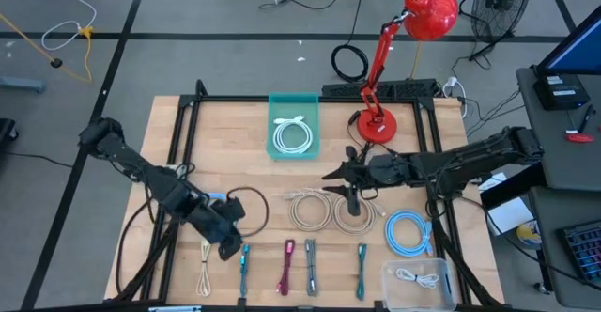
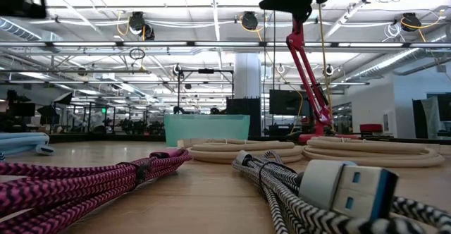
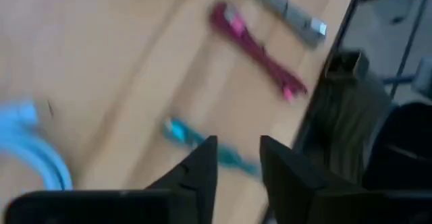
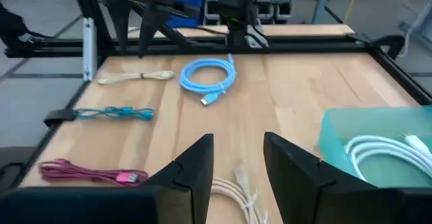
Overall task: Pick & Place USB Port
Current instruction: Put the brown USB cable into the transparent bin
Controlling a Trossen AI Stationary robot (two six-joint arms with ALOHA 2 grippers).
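Left gripper (image 1: 228,248) hovers low over the table's near-left, fingers parted and holding nothing, with the teal USB cable (image 1: 243,264) lying just beside and below its tips. Right gripper (image 1: 340,173) hangs at mid-table over the beige cable coils (image 1: 317,209), fingers apart and empty too, well apart from that teal cable.

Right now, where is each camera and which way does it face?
High: above the table, straight down; both arms, left claw, right claw.
Low: tabletop height, level toward bin and lamp; an arm at top.
Left wrist: on that arm, past its open claw at teal cable, pink cable.
Right wrist: on that arm, past its open claw, across the table to the left arm.
Shared: bin, in high, low, right wrist.
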